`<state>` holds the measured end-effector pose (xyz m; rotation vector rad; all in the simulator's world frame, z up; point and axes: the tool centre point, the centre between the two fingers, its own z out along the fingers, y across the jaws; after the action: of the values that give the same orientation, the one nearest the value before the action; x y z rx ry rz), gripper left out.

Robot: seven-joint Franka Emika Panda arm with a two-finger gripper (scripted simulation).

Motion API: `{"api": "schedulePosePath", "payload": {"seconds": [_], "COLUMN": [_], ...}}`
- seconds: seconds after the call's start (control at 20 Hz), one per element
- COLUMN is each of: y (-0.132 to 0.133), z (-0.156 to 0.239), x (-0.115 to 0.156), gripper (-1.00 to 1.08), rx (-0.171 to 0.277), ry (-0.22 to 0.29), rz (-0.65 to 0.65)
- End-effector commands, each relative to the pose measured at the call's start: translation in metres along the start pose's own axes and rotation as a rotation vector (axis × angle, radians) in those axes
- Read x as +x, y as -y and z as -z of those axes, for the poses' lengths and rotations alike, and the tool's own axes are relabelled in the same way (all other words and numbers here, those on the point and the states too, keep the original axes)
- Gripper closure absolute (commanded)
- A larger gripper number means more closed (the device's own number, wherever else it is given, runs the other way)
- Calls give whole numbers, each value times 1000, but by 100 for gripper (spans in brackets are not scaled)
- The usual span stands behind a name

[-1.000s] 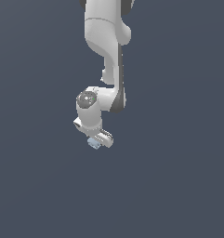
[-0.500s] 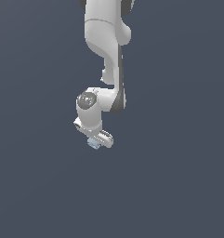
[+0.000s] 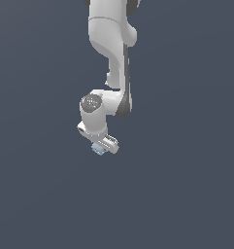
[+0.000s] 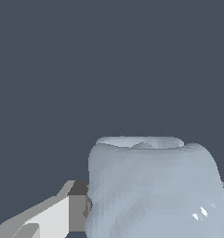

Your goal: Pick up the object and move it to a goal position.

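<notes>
The arm hangs over a plain dark grey floor, and next to nothing has shifted over the last second: the gripper (image 3: 100, 146) sits at the same spot in the exterior view, with only the faintest nudge, if any. The object (image 3: 97, 149), that pale blue-grey lumpy chunk, peeks out just beneath the white hand there, and in the wrist view the object (image 4: 150, 186) fills the space right between the fingers (image 4: 48, 218), one grey pad pressed against its flank. So the fingers look clamped on it, though the far pad is mostly hidden, so I'd call the hold likely rather than certain. That stillness suggests the grasp has just been made and the lift is only starting. No goal marker shows anywhere, and no containers are in sight.
</notes>
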<state>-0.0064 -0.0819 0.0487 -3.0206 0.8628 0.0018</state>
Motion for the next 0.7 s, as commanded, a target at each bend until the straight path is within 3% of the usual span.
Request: {"api": "schedulePosePath", "payload": {"seconds": [0.0, 0.65], "y": [1, 14], "z": [8, 103], "x": [-2, -33], "gripper": [108, 108], "rx": [1, 1], "ry": [-1, -1], "rz": [0, 0]}}
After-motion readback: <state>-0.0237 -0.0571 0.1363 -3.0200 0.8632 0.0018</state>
